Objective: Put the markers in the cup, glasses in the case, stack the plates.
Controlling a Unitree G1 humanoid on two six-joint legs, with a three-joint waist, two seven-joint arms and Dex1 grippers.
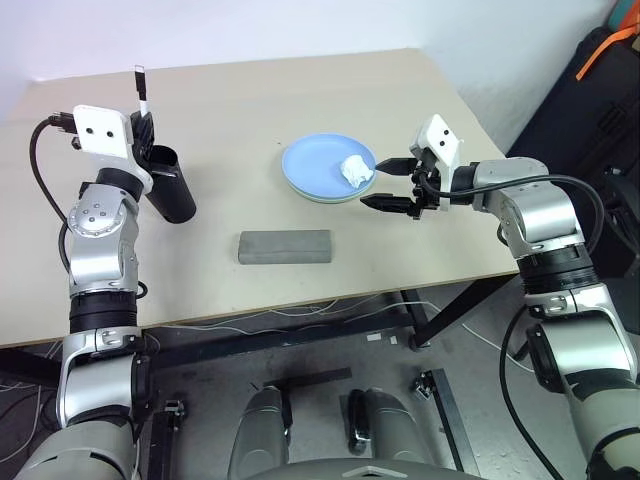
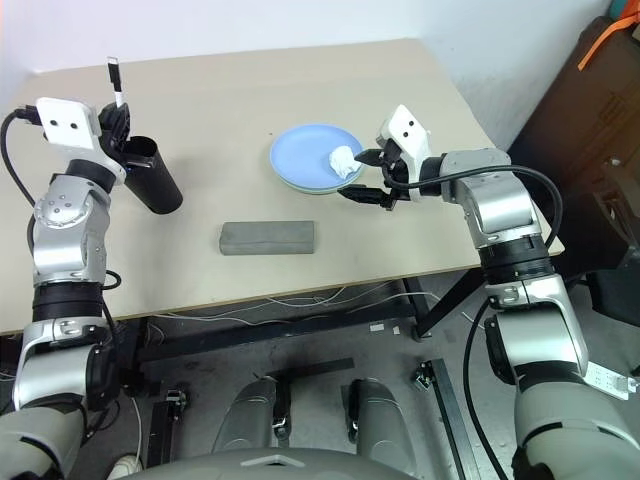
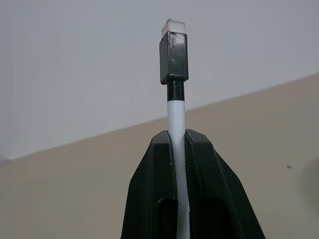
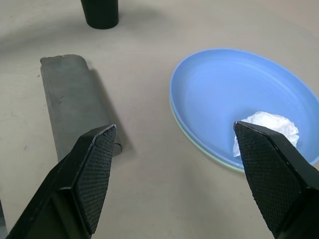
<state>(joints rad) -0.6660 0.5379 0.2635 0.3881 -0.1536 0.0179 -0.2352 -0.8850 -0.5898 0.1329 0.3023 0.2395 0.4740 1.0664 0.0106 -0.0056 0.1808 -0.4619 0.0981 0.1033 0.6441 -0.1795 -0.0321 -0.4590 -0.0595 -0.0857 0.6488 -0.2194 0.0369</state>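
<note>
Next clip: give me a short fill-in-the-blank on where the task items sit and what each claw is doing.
1. The left claw is shut on a ____ with a black cap.
2. The light blue plate lies on top of the ____ plate.
3. The crumpled white tissue rests on the blue ____.
4. The right claw, beside the plates, is ____.

Missing words: marker; green; plate; open

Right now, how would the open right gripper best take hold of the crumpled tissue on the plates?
Pinch the tissue across its raised crumpled middle, coming down from above: it sits inside the shallow blue plate, so a level approach by the right gripper would likely meet the rim.
</note>
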